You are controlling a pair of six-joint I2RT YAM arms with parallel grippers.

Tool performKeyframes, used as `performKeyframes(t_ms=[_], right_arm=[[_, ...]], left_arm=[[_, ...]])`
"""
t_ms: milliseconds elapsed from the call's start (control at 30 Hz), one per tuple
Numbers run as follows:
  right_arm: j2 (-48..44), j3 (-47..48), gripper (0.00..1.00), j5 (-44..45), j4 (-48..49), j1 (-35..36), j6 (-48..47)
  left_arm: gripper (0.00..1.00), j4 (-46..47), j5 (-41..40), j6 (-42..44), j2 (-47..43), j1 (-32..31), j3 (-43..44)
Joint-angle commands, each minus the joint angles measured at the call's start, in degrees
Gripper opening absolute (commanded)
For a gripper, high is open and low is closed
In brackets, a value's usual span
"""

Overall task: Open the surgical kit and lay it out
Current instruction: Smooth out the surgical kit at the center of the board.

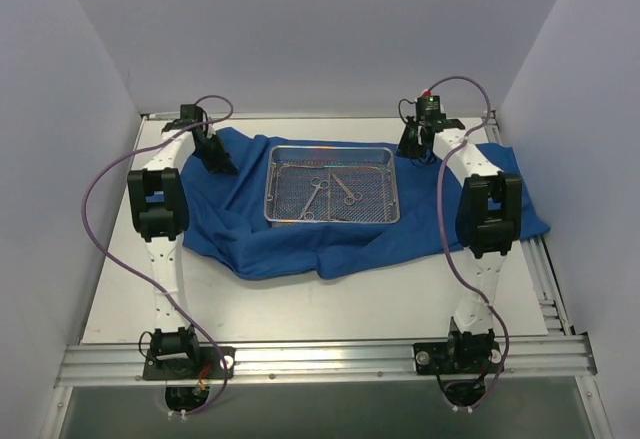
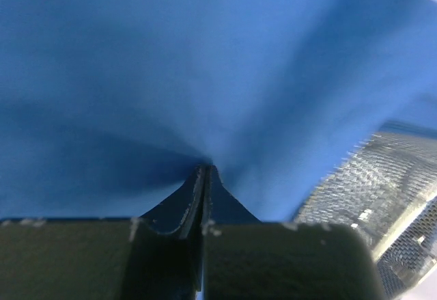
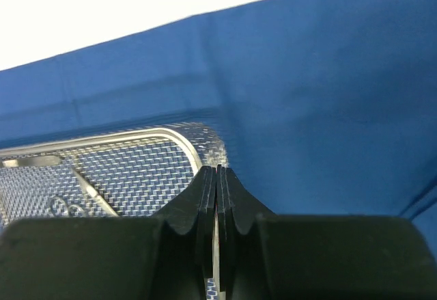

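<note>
side walls (image 1: 60,159) hem the desk (image 1: 300,309) closely. the left arm (image 1: 158,204) and right arm (image 1: 488,209) flank the tray (image 1: 332,221); open passage lies above it and over the near desk strip.

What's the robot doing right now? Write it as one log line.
left gripper: shut, pinching blue cloth | right gripper: shut beside tray corner | instruments: in tray | tray: on cloth

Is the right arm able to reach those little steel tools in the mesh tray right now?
Probably yes: the right gripper sits by the far right corner of the mesh tray, which is uncovered, with nothing over the instruments. Its jaws are shut, so it must open first.
</note>
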Motion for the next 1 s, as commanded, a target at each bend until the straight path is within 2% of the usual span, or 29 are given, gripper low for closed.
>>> performKeyframes(t_ms=[0,67,167,333,467,600,800,967], right_arm=[[-0.14,-2.54,0.0,1.27,-1.39,-1.69,-1.11],[0.21,-3.68,0.0,1.7,-1.65,-1.87,-1.37],[1.08,-5.0,0.0,2.23,-1.3,-2.13,-2.16],[5.21,-3.95,0.0,2.32,-3.14,-2.31,-3.13],[10.56,-1.06,0.0,3.72,-5.16,-2.31,-3.57],[16.46,5.53,0.0,5.48,-8.59,-2.39,-4.18],[26.21,20.2,0.0,4.26,-14.21,-2.57,-3.92],[34.3,34.15,0.0,2.94,-19.22,-2.92,-2.87]], left_arm=[[0.02,-8.99,-5.48,-2.04,1.66,1.53,4.74],[0.02,-15.73,-10.13,-0.65,5.0,1.88,8.51],[0.02,-19.19,-13.56,-0.03,7.47,2.76,11.78],[0.02,-18.41,-15.32,-0.38,7.65,6.54,7.93],[0.02,-20.87,-18.93,1.29,8.97,8.65,9.76],[0.02,-22.27,-16.82,0.59,10.54,9.62,12.65],[0.02,-21.58,-12.43,-2.39,12.3,11.99,15.03],[0.02,-26.31,-11.99,-2.66,17.58,12.78,23.64]])
